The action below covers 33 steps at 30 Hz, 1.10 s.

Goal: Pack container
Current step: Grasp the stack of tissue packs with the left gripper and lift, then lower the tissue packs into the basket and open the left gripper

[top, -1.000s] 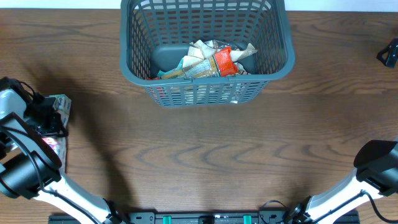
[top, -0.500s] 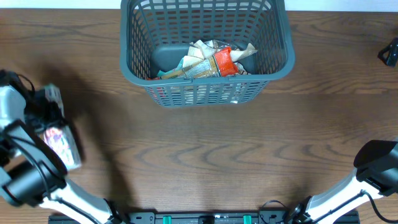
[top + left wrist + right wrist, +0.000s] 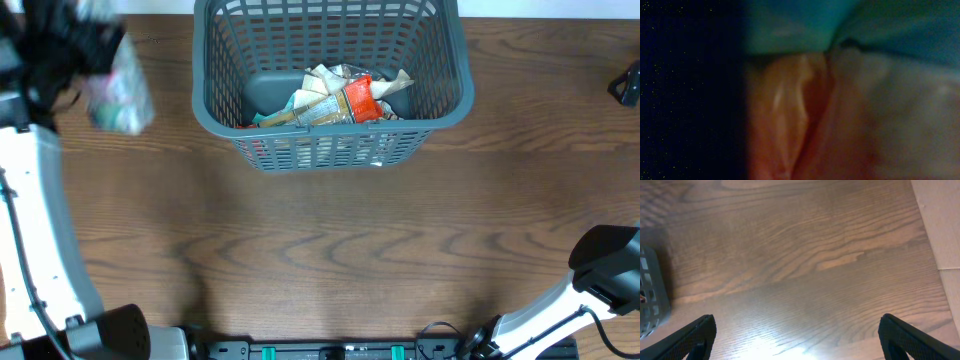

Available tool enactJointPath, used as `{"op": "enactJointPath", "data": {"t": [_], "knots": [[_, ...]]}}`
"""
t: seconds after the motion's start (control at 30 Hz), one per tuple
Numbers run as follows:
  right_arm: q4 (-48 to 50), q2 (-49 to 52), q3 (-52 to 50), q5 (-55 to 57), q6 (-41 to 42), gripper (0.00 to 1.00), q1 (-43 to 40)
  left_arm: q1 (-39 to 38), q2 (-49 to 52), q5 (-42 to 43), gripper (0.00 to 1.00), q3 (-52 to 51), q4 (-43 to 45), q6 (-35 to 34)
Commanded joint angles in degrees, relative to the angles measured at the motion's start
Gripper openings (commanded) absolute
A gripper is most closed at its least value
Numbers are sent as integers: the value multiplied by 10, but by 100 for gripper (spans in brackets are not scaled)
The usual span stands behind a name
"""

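Note:
The container [image 3: 455, 105] is a large dark grey slotted basket at the back middle of the table, holding several snack packs [image 3: 335, 97]. My left gripper [image 3: 85, 45] is raised at the far left, level with the container's left side, shut on a blurred pale snack pack [image 3: 118, 85] that hangs below it. The left wrist view is filled by that pack [image 3: 840, 115], dark and out of focus. My right gripper [image 3: 797, 340] is open and empty over bare wood at the right; a corner of the container [image 3: 650, 295] shows at its left.
The right arm's base [image 3: 605, 265] sits at the front right and its gripper [image 3: 626, 82] at the far right edge. The left arm [image 3: 35, 230] runs along the left edge. A pale surface [image 3: 940, 220] borders the table's right side.
My left gripper has lifted the snack pack off the table at the left and swung it up and back toward the container's left side. The right arm has not moved.

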Motion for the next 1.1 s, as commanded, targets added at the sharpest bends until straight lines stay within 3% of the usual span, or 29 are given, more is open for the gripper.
{"op": "enactJointPath", "data": {"t": [0.0, 0.2, 0.37, 0.53, 0.73, 1.0, 1.07], "knots": [[3, -12, -2, 1, -7, 91, 0, -108, -11, -17, 9, 77, 50, 47], [4, -12, -2, 1, -7, 91, 0, -242, 13, -24, 5, 83, 122, 268], [3, -12, -2, 1, -7, 91, 0, -279, 79, -17, 7, 83, 98, 375], [2, -12, -2, 1, -8, 91, 0, -289, 159, -17, 10, 83, 71, 424], [-4, -12, -2, 1, -7, 91, 0, -291, 240, -17, 10, 83, 42, 424], [-4, -12, -2, 1, -7, 91, 0, -300, 285, -17, 10, 81, -37, 434], [-4, -12, -2, 1, -7, 91, 0, -301, 287, -17, 14, 74, -43, 434]]}}
